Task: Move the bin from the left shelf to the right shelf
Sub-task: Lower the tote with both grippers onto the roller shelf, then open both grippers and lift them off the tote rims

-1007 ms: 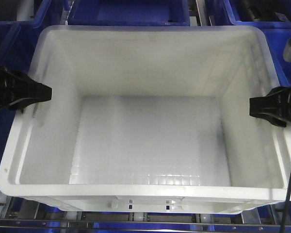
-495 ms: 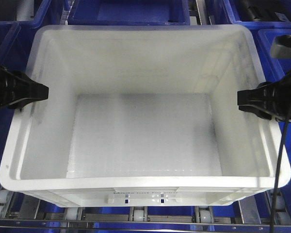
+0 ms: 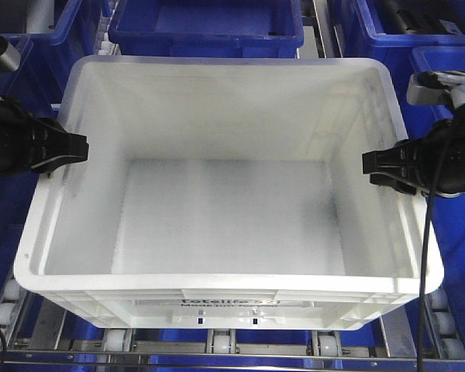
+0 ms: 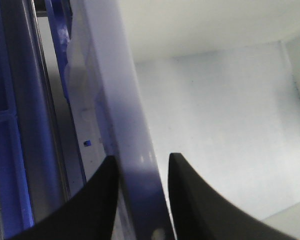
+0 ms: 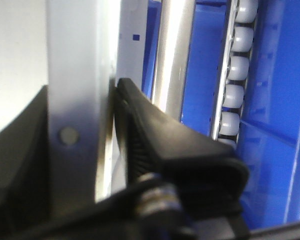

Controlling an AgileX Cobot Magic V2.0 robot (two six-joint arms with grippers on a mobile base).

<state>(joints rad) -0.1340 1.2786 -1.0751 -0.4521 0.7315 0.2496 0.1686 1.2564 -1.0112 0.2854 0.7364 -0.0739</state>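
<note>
At both side walls: left pincer [image 3: 79, 147] and right pincer [image 3: 370, 164] clamped over rim of white bin [image 3: 225, 232], one finger inside, one outside. Since a second ago: bin drawn back, front wall print uncovered, rollers [image 3: 217, 341] exposed. Between blue crates [image 3: 209, 23]; likely transfer underway.

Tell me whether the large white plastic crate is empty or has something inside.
Empty. The front view shows the large white rectangular plastic crate with a bare white floor and nothing lying on it.
</note>
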